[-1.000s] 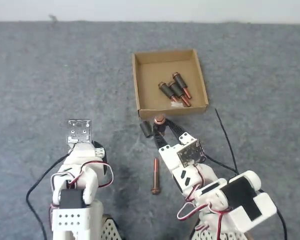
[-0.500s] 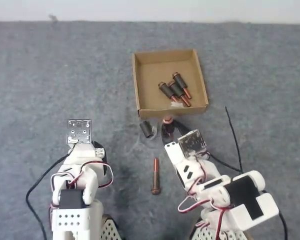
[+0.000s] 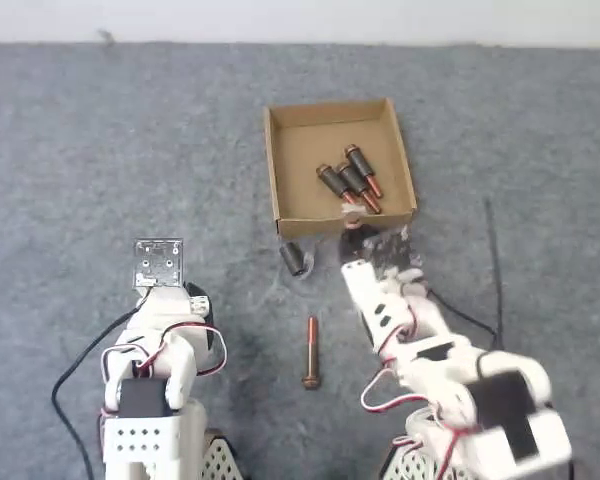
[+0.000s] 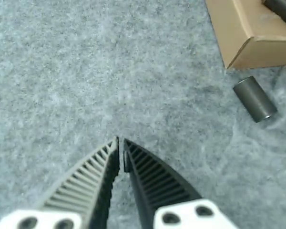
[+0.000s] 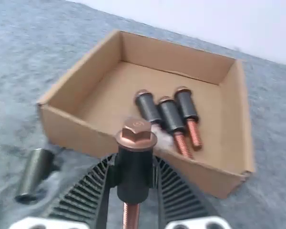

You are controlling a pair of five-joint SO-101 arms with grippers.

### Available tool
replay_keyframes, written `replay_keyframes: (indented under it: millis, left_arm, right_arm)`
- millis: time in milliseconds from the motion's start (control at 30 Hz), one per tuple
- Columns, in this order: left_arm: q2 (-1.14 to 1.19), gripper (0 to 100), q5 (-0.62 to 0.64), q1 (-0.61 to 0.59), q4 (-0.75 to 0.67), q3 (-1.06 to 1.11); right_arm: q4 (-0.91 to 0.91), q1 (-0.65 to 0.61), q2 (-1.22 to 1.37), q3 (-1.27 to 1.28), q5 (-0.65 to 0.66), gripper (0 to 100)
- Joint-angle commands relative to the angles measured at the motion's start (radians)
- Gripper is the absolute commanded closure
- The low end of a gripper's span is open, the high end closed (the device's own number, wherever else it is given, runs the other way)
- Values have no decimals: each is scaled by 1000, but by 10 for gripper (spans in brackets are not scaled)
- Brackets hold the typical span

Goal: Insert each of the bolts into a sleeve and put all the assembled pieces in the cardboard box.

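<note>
Count: three assembled pieces (image 3: 348, 185) lie in the cardboard box (image 3: 272, 170), a fourth piece (image 5: 135, 160) is clamped in my right tool (image 5: 133, 172), one sleeve (image 3: 294, 258) and one bolt (image 3: 311, 352) lie loose; left tool (image 4: 120, 143) closed.

One bolt-and-sleeve piece (image 5: 133, 179) is clamped between the jaws of the right gripper (image 5: 134, 160). It's standing upright, copper hex head on top, black sleeve round the shank, thread poking out below. The cardboard box (image 5: 81, 138) sits right ahead of those jaws, open top, with three more assembled pieces (image 5: 167, 114) lying side by side inside, heads pointing away from the jaws. A bare sleeve (image 4: 255, 99) lies on its side ahead of the left gripper (image 4: 120, 141) jaws, off to one side, near the box corner. The loose copper bolt (image 3: 311, 352) lies flat behind both sets of jaws, between the arms.
</note>
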Motion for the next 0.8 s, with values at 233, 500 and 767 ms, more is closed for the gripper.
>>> replay_keyframes:
  millis: [233, 500, 767]
  left_arm:
    - [15, 989, -12, -6, -11, -4]
    - [15, 989, -12, -6, -11, -4]
    - [15, 989, -12, -8, -11, -4]
  right_arm:
    - [730, 77, -401, -305, 12, 992]
    - [1018, 160, -272, -638, 12, 992]
    - [1216, 170, 19, -1033, 17, 992]
